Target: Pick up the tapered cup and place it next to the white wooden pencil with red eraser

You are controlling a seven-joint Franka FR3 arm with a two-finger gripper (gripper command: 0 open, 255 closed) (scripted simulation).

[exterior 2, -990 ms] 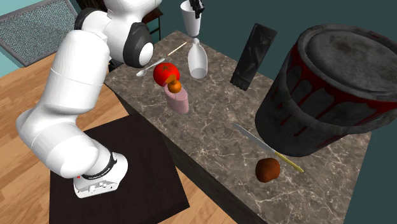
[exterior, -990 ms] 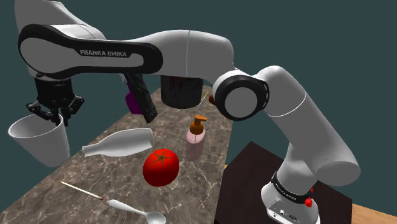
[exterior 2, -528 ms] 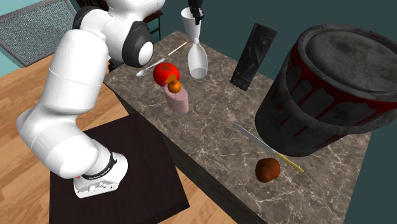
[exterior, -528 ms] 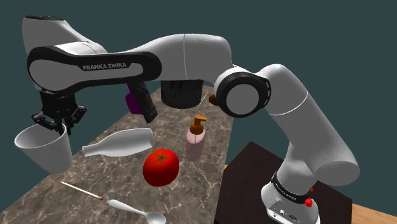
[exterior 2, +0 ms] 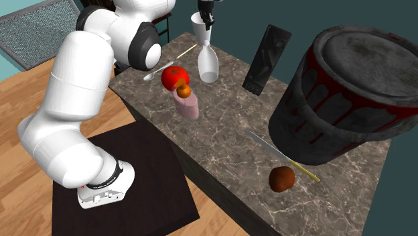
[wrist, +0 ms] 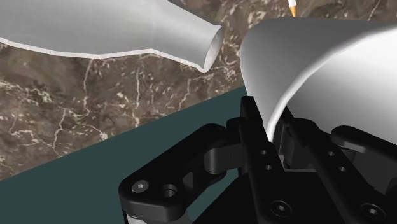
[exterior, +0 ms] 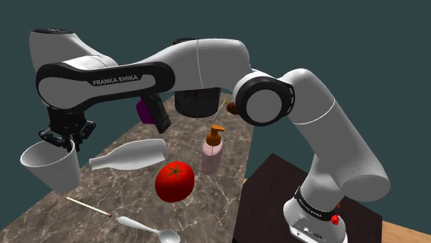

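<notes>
**Shoulder view:** A white Franka arm's black gripper (exterior: 63,140) holds a plain white tapered cup (exterior: 50,166) by its rim. The cup hangs in the air at the edge of the brown marbled surface (exterior: 138,200), near the neck of a white bottle (exterior: 128,154) lying on its side. The slim pale pencil with a red tip (exterior: 88,206) lies near the cup on the stone.

**Second exterior view:** The cup (exterior 2: 201,30) hangs under the gripper (exterior 2: 207,19) at the surface's far end. It is above the bottle (exterior 2: 208,62), with the pencil (exterior 2: 186,50) close by at the view's left.

**Wrist view:** The fingers (wrist: 257,153) are clamped on the cup's wall (wrist: 318,63).

The carry appears to be under way. The next move calls for lowering the cup upright beside the pencil, clear of the bottle, before letting go.
</notes>
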